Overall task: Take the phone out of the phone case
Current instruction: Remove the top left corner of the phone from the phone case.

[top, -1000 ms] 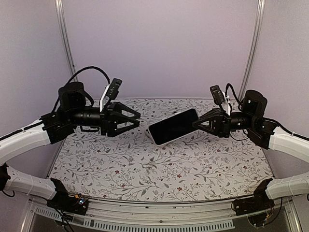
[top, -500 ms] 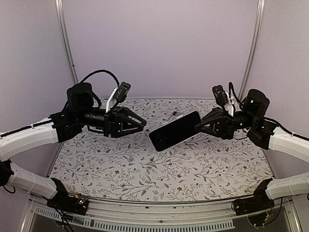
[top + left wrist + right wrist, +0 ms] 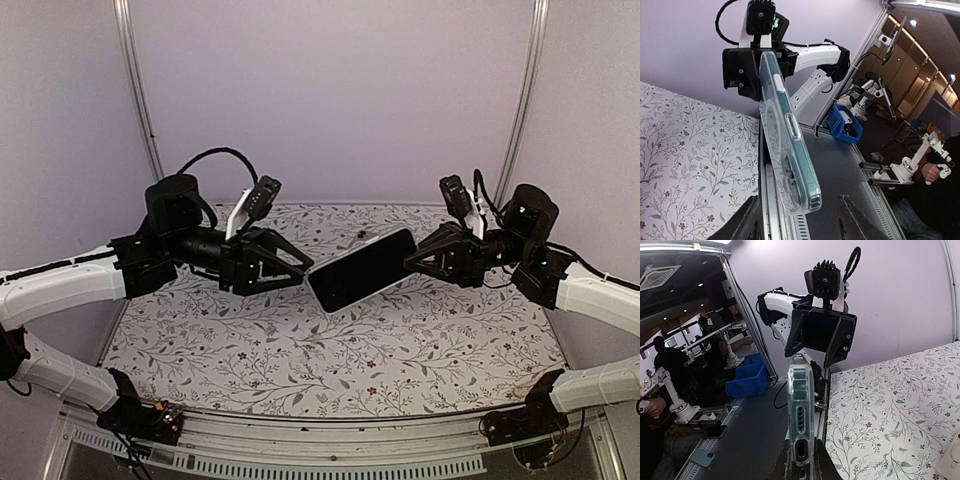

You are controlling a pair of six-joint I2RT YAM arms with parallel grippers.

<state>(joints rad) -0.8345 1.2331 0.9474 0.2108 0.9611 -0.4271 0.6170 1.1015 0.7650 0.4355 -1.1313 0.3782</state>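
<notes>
The phone point(image 3: 362, 268) is clamped at its 3 o'clock end by the right hand point(image 3: 415, 258); its free 9 o'clock end is straddled by the parted left hand point(image 3: 303, 276).

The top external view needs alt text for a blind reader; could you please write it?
The right hand holds a cased phone in mid-air above a floral table, dark screen facing the camera. The left hand, jaws open, is at its free end.
</notes>
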